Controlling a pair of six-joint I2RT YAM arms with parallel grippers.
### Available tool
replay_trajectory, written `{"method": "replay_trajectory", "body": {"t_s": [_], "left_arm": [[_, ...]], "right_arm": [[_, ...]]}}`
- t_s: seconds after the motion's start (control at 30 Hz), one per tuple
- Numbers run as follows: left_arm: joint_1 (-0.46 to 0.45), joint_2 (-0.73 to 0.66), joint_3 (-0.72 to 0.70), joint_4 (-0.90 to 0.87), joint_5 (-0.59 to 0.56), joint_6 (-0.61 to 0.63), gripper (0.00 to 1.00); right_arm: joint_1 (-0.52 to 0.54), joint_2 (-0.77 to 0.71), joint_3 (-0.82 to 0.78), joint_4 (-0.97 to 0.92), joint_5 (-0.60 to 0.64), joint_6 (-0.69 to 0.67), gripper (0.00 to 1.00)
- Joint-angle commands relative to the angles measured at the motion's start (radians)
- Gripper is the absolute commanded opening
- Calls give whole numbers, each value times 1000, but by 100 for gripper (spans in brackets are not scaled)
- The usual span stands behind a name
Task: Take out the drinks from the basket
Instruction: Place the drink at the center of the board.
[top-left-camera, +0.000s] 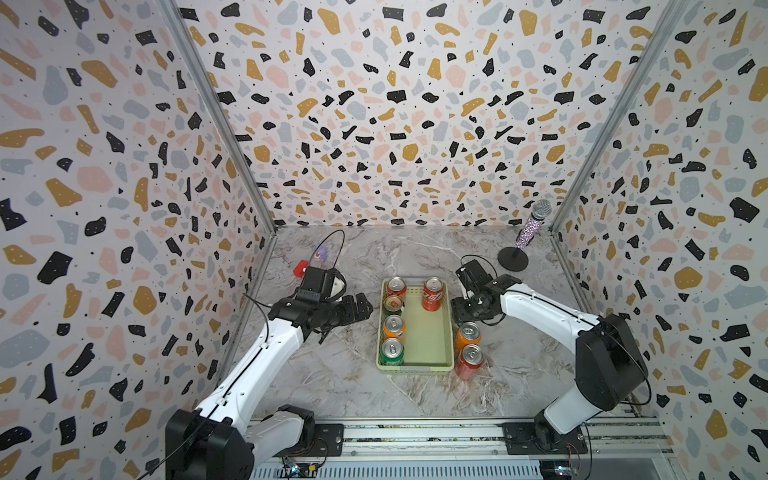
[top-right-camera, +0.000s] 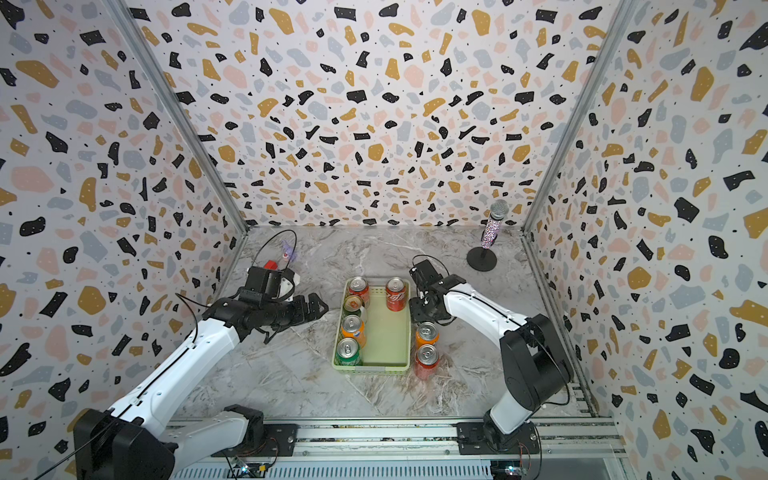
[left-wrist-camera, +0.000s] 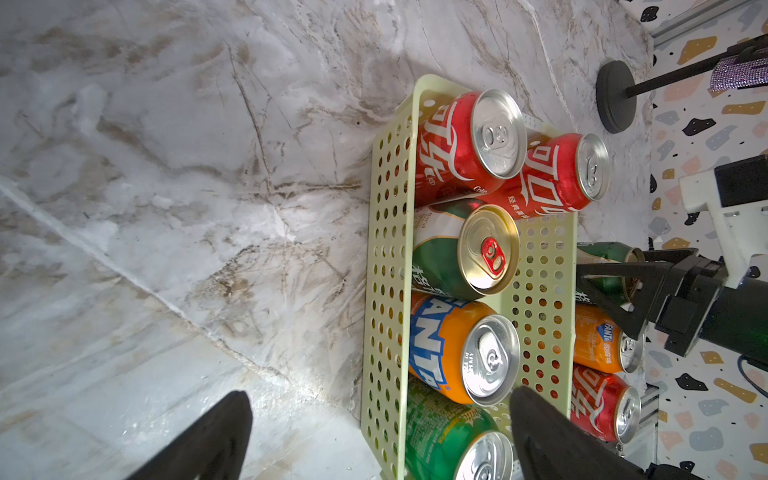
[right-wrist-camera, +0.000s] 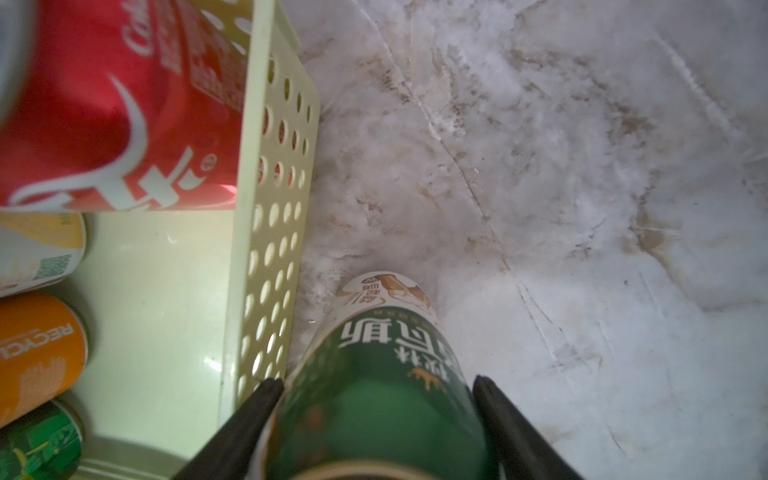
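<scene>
The pale green basket (top-left-camera: 424, 338) holds several upright drinks: a red can (top-left-camera: 396, 286), a dark green one (top-left-camera: 392, 305), an orange one (top-left-camera: 394, 326) and a bright green one (top-left-camera: 392, 352) along its left wall, and another red can (top-left-camera: 433, 294) at the far right corner. Outside its right wall stand an orange can (top-left-camera: 468, 334) and a red can (top-left-camera: 471, 360). My right gripper (right-wrist-camera: 376, 395) is shut on a dark green can (right-wrist-camera: 386, 365) just outside that wall, low over the table. My left gripper (left-wrist-camera: 380, 436) hangs open left of the basket, holding nothing.
A glittery microphone (top-left-camera: 534, 224) on a black round stand is at the back right corner. A small red object (top-left-camera: 300, 268) lies at the back left behind my left wrist. Patterned walls close in three sides; a metal rail (top-left-camera: 415, 432) runs along the front.
</scene>
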Motion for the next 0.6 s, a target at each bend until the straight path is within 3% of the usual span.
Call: {"method": "replay_trajectory", "body": {"t_s": [0.0, 0.57], "left_arm": [[2, -1, -11, 35, 14, -7, 100], [2, -3, -15, 38, 15, -8, 100]], "right_arm": [[1, -18, -7, -15, -15, 12, 56], [1, -42, -4, -39, -17, 3, 73]]}}
